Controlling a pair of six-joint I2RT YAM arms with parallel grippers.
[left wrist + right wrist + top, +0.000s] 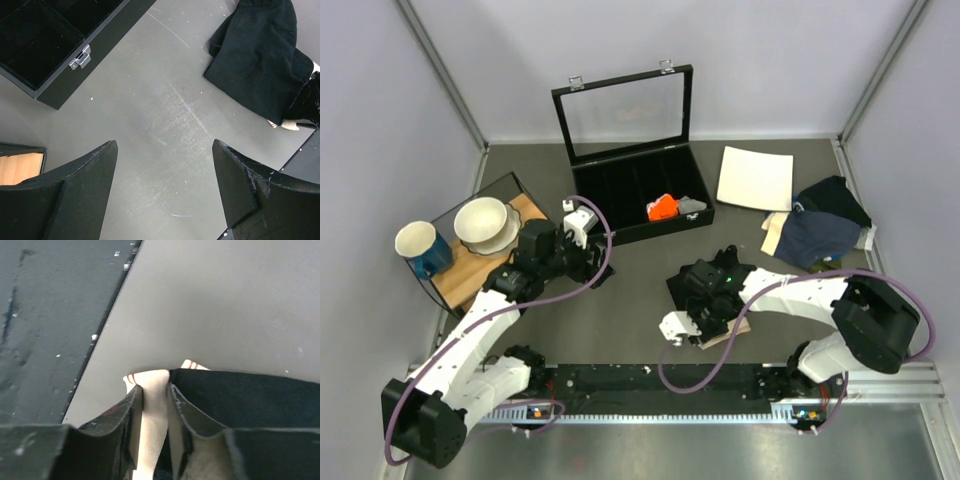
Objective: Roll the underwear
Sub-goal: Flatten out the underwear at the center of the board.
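The right pincer (155, 390) is clamped on the beige waistband of the underwear (250, 395), which lies near the table's (630, 310) front edge. The left pincer (165, 150) hangs wide apart near the box (640, 190).

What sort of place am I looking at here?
Probably a lab test cell: left arm and right arm bolted to a rail, plain walls around the table, props like a box and mug.
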